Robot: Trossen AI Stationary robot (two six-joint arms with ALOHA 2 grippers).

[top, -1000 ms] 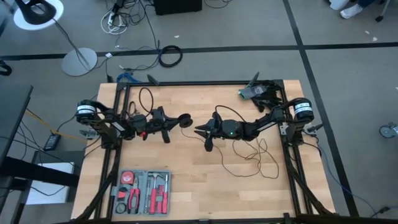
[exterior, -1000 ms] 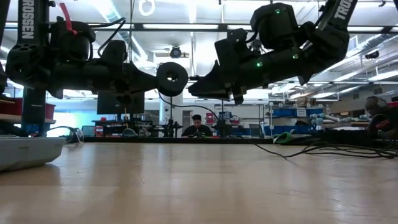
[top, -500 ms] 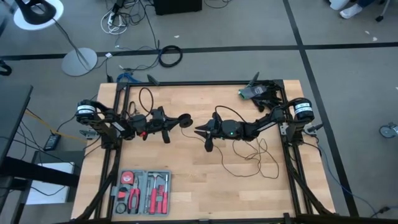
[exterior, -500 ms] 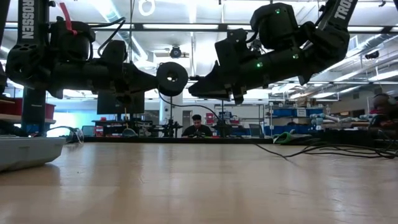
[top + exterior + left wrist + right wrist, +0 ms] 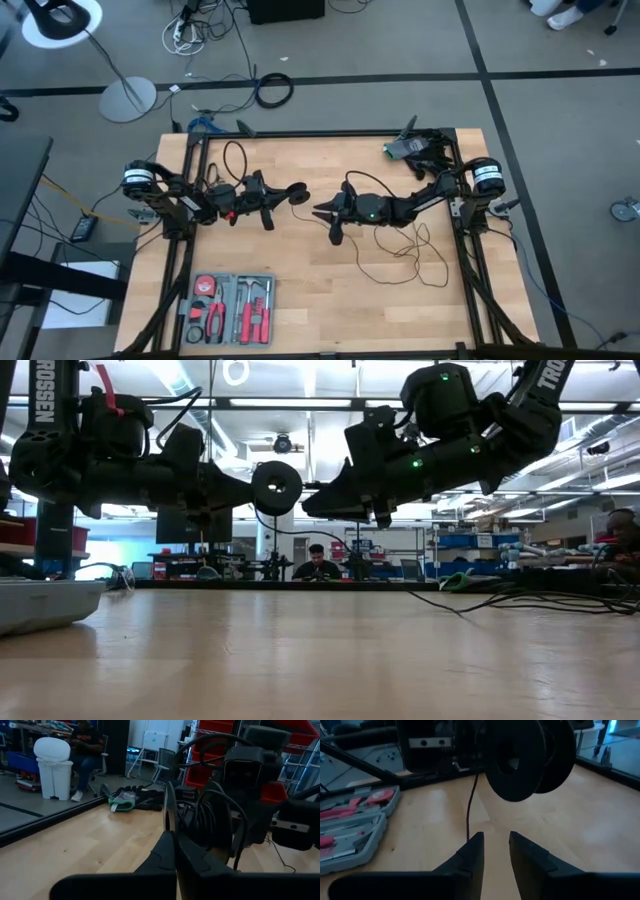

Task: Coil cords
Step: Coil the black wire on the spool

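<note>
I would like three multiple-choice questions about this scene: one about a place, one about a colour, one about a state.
1. Where is the black disc?
A. flat on the table
B. in the air, at the left gripper
C. in the tool case

2. What colour are most tool handles in the grey case?
A. blue
B. green
C. red

3. How is the right gripper?
A. open, empty
B. shut on the wire
C. shut on the disc

Key:
1 B: the disc hangs above the table, clamped by the left gripper.
2 C: the handles in the case are red.
3 A: the right gripper shows a bare gap.
</note>
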